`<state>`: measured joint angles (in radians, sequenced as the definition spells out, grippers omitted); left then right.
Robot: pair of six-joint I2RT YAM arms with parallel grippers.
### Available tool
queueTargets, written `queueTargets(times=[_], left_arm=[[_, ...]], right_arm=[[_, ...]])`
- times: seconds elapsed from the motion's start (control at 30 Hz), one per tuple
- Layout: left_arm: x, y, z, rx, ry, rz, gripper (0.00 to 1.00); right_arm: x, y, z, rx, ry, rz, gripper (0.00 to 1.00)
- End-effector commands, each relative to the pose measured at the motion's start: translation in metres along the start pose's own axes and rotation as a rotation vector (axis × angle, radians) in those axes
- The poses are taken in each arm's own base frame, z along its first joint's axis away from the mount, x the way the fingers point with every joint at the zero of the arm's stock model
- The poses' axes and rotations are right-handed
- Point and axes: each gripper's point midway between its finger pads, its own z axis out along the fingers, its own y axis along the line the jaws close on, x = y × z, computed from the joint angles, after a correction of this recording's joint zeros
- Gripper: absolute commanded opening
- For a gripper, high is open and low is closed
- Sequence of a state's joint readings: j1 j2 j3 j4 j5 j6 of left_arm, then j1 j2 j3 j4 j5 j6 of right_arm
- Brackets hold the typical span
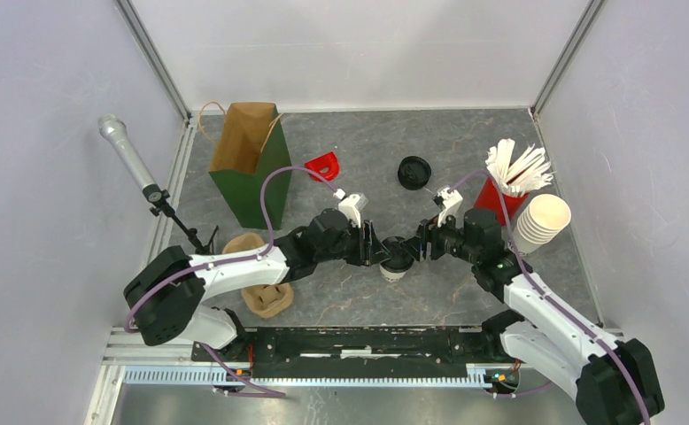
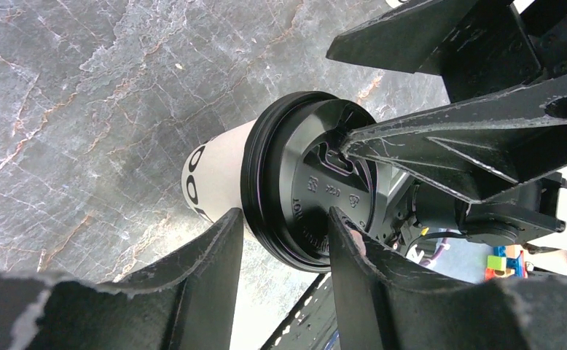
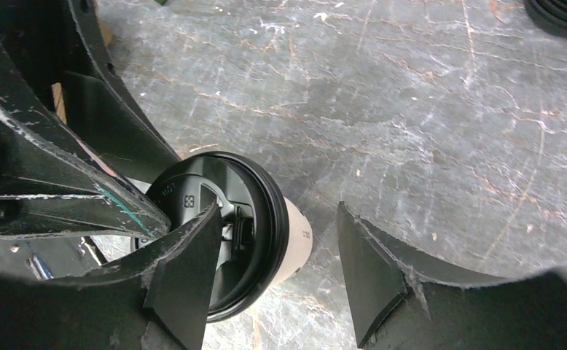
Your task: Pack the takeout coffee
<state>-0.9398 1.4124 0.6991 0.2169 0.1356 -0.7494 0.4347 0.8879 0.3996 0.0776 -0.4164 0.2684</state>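
Cream-white paper forms the tapered wall of the takeout coffee cup (image 1: 395, 272), capped by a round black plastic lid (image 2: 299, 197) with embossed markings. It stands upright at the centre of the grey marbled table (image 1: 465, 142).

Left gripper (image 2: 284, 216), at the cup's 9 o'clock: jaws half-spread, apparently clamping the lid rim, one finger on the wall, one on the lid face.

Right gripper (image 3: 277, 211), at 3 o'clock: jaws apart, one finger on the lid. Only the right wrist view resolves the gap beside its other finger.
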Motion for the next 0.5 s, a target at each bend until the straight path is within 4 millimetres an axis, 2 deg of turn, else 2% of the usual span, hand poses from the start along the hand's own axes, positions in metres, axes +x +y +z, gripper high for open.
queueTargets(times=[0.0, 0.23, 0.33, 0.47], left_arm=[[0.039, 0.046, -0.004, -0.179, 0.119, 0.052, 0.51], [0.038, 0.045, -0.006, -0.181, 0.105, 0.055, 0.51], [0.037, 0.044, -0.007, -0.181, 0.102, 0.054, 0.51], [0.036, 0.042, -0.007, -0.176, 0.098, 0.056, 0.50]], right_arm=[[-0.009, -0.006, -0.012, 0.095, 0.031, 0.039, 0.68], [-0.021, 0.009, -0.027, 0.064, -0.003, 0.080, 0.79], [-0.014, 0.020, -0.029, 0.012, 0.013, 0.104, 0.80], [0.000, 0.026, -0.028, -0.033, 0.037, 0.145, 0.75]])
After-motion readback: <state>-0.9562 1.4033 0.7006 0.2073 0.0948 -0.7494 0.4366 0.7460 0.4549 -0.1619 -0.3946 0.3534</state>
